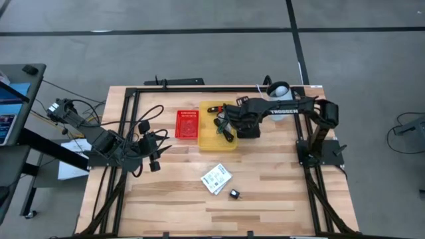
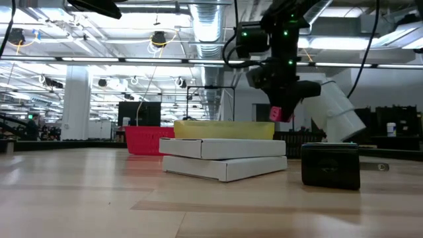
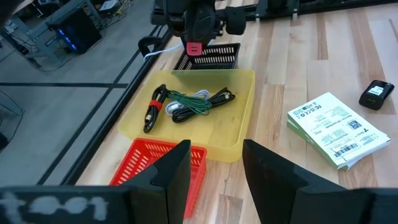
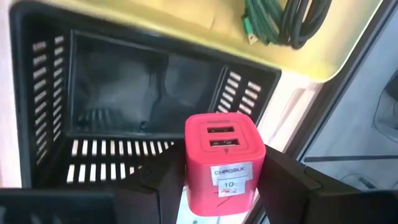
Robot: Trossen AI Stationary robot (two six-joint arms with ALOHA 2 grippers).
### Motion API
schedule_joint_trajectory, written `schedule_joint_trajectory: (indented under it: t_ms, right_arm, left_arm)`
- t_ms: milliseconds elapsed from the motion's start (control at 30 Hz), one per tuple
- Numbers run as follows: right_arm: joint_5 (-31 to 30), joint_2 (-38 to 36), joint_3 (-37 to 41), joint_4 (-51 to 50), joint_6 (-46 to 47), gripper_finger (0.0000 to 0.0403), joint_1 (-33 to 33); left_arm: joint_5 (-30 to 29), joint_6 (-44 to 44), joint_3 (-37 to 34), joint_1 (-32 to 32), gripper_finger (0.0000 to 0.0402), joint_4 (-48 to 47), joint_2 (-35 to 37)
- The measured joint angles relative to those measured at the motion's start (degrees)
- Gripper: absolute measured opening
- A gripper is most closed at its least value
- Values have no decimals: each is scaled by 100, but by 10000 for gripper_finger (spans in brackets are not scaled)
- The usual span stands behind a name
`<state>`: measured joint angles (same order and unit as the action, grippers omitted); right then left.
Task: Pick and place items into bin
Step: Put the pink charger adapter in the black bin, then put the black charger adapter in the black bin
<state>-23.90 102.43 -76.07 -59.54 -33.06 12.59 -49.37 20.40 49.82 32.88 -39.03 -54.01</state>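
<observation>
Right gripper point(image 4: 217, 180) is clamping a pink charger cube point(image 4: 224, 165) w/ both fingers, hovering over the black basket point(image 4: 124, 93) beside the yellow bin point(image 3: 205, 112) holding cables point(image 3: 186, 102), while left gripper point(image 3: 214, 165) is waiting open near the red basket point(image 3: 155, 168).

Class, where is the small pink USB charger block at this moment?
The small pink USB charger block is clamped in the right end effector, held in the air over the black slotted plastic basket, just beyond the yellow plastic tray.
</observation>
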Motion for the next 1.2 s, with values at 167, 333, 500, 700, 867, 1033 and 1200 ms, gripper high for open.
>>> schedule_joint_trajectory:
  t_ms: [167,333,500,700,867,1033,1200]
  right_arm:
    - [6,-1,0,153,42,190,-23]
    - [175,-2,0,148,264,209,-8]
    - [326,-2,0,73,539,220,-13]
    - [558,-2,0,-153,1105,217,-159]
    - [1047,-2,0,-408,1833,215,-386]
    - [1381,-2,0,-584,2667,222,-719]
    - [1844,-2,0,-684,3723,236,-1103]
  left_arm:
    - [1,0,1,0,137,-1,1]
    - [1,0,1,1,137,-2,1]
    - [1,0,0,1,137,-2,1]
    - [1,0,1,0,137,-2,0]
    - [1,0,0,0,137,-2,-1]
    - [1,-1,2,2,137,-4,1]
    - [1,-1,0,0,137,-4,-1]
